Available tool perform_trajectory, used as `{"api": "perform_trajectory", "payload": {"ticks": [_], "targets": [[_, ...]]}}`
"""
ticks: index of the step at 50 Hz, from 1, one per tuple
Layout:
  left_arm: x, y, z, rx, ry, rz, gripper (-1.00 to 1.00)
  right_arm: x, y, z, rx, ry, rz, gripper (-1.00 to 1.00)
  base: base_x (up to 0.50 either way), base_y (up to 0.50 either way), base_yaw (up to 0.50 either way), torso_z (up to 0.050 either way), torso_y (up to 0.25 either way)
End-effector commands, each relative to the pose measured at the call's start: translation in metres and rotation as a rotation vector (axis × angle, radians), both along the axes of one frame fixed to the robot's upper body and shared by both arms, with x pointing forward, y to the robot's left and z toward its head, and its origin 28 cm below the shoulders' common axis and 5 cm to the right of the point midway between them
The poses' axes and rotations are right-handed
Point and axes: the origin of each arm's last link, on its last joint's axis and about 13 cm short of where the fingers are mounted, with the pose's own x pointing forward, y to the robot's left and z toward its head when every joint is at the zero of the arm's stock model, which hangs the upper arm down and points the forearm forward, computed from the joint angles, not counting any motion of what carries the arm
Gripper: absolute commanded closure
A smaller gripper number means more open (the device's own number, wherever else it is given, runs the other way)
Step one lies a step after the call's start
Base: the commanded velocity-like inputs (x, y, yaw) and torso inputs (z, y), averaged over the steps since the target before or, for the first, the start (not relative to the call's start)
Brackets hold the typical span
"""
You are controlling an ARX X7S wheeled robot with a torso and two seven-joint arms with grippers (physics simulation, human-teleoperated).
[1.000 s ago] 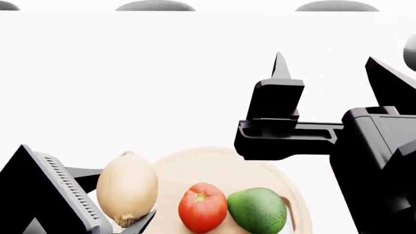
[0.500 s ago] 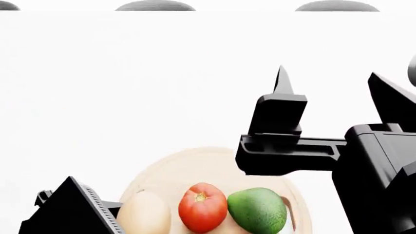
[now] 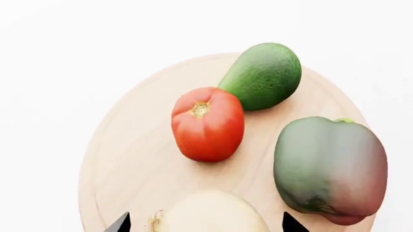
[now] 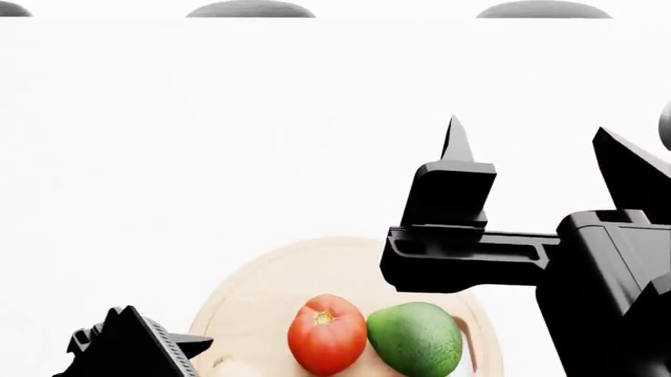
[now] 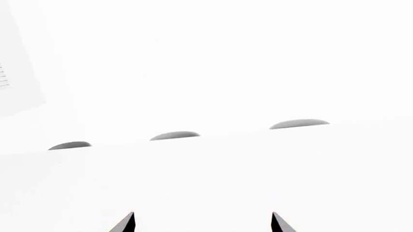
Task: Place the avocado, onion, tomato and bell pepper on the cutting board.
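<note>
Pale papery skin marks the onion [image 3: 210, 212], let go between the spread fingertips of the left gripper [image 3: 205, 223] just over the near edge of the cutting board [image 3: 129, 159]; whether it already rests on the wood I cannot tell. It looks light, firm and round, with a slippery, flaky skin, so a hold across its widest middle seems safest. Farther in, at the board's centre, lies the glossy tomato [image 3: 208, 123], softer and easily bruised. Beside it on the board sits the mottled bell pepper [image 3: 330, 169], hollow and light. At the board's far side, touching the tomato, is the smooth, heavier avocado [image 3: 263, 75]. Beyond the board, the right gripper [image 5: 202, 223] hangs open and empty.
</note>
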Motion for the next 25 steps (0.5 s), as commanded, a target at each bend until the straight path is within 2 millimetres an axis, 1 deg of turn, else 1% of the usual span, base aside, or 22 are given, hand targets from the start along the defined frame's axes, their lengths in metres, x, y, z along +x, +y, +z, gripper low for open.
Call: {"api": "perform_trajectory", "payload": {"ticks": [1, 9, 11, 13, 14, 15, 16, 17, 18, 20, 21, 22, 23, 24, 25], "targets": [[0.0, 0.0, -0.001, -0.007, 0.006, 0.01, -1.0, -0.001, 0.0, -0.002, 0.005, 0.007, -0.002, -1.0, 0.0, 0.0, 0.0, 0.0, 0.0], [0.0, 0.002, -0.001, -0.009, 0.004, 0.014, -1.0, -0.001, 0.001, -0.003, 0.007, 0.007, -0.001, -1.0, 0.0, 0.0, 0.0, 0.0, 0.0], [-0.002, 0.002, 0.004, -0.016, -0.005, 0.01, -1.0, -0.001, 0.001, -0.003, 0.007, 0.008, -0.002, -1.0, 0.0, 0.0, 0.0, 0.0, 0.0], [-0.005, 0.002, 0.021, -0.061, -0.044, -0.005, -1.0, 0.0, 0.001, -0.003, 0.008, 0.008, -0.003, -1.0, 0.0, 0.0, 0.0, 0.0, 0.0], [-0.007, 0.002, 0.026, -0.073, -0.052, -0.01, -1.0, 0.0, 0.001, -0.003, 0.008, 0.007, -0.004, -1.0, 0.0, 0.0, 0.0, 0.0, 0.0], [-0.011, 0.001, 0.038, -0.102, -0.071, -0.024, -1.0, 0.0, 0.001, -0.003, 0.007, 0.006, -0.003, -1.0, 0.0, 0.0, 0.0, 0.0, 0.0], [-0.014, 0.001, 0.043, -0.112, -0.079, -0.033, -1.0, 0.001, 0.001, -0.003, 0.007, 0.006, -0.003, -1.0, 0.0, 0.0, 0.0, 0.0, 0.0], [-0.021, 0.0, 0.055, -0.141, -0.094, -0.057, -1.0, 0.001, 0.001, -0.002, 0.008, 0.005, -0.002, -1.0, 0.0, 0.0, 0.0, 0.0, 0.0], [-0.025, 0.0, 0.06, -0.153, -0.101, -0.069, -1.0, 0.001, 0.001, -0.002, 0.008, 0.004, -0.002, -1.0, 0.0, 0.0, 0.0, 0.0, 0.0], [-0.038, 0.0, 0.084, -0.205, -0.143, -0.113, -1.0, 0.002, 0.002, -0.001, 0.009, 0.0, 0.0, -1.0, 0.0, 0.0, 0.0, 0.0, 0.0], [-0.041, 0.001, 0.093, -0.222, -0.173, -0.121, -1.0, 0.003, 0.002, 0.0, 0.008, -0.003, 0.001, -1.0, 0.0, 0.0, 0.0, 0.0, 0.0], [-0.042, 0.002, 0.1, -0.235, -0.193, -0.122, -1.0, 0.003, 0.002, 0.0, 0.009, -0.005, 0.001, -1.0, 0.0, 0.0, 0.0, 0.0, 0.0], [-0.044, 0.004, 0.112, -0.258, -0.227, -0.117, -1.0, 0.004, 0.002, 0.002, 0.008, -0.009, 0.002, -1.0, 0.0, 0.0, 0.0, 0.0, 0.0], [-0.045, 0.005, 0.116, -0.267, -0.238, -0.113, -1.0, 0.004, 0.002, 0.002, 0.008, -0.011, 0.002, -1.0, 0.0, 0.0, 0.0, 0.0, 0.0], [-0.049, 0.008, 0.129, -0.29, -0.274, -0.098, -1.0, 0.005, 0.001, 0.003, 0.007, -0.016, 0.002, -1.0, 0.0, 0.0, 0.0, 0.0, 0.0]]}}
